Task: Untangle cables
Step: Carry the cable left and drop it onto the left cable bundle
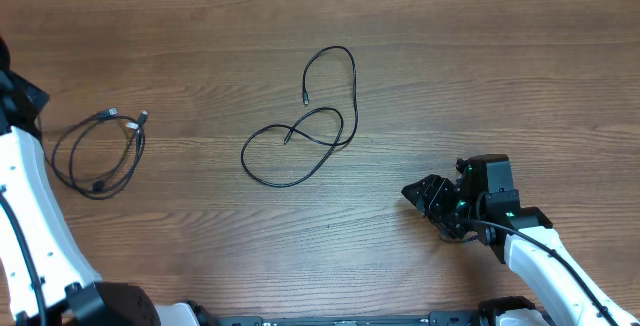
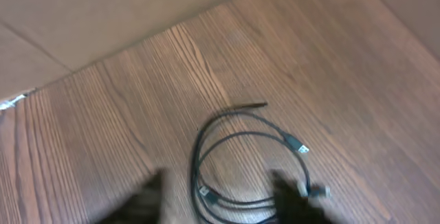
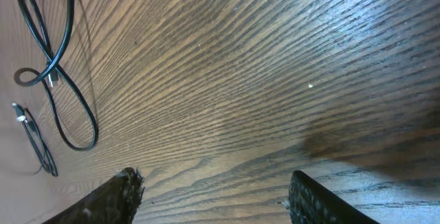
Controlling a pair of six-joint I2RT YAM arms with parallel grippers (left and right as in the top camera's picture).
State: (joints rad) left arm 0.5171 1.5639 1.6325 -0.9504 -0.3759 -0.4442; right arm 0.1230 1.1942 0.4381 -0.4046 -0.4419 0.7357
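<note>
**Ana:** Where did the cables lie at that moment?

**Ben:** Well apart on the counter (image 1: 450, 66). The coiled cable (image 1: 136, 154) sat at the left side. The looped cable (image 1: 300, 124) lay near the middle and crossed only itself.

**Ana:** And the hands?

**Ben:** The left hand (image 2: 223, 196) was spread. Its fingers were blurred in its own camera, one on either side of the coil's near edge, and I could see nothing pinched between them. The right hand (image 1: 425, 196) was spread too and empty, over bare wood well to the right of the looped cable.

**Ana:** So what did the step call for?

**Ben:** I judged the sorting nearly done. The left hand was already clear, high above the coil. It was best to stay up there, so that no strand or plug caught on a pad and dragged the coil toward the other cable. After that, I would have checked that the middle cable's crossing was a plain overlap and not a knot.
</note>
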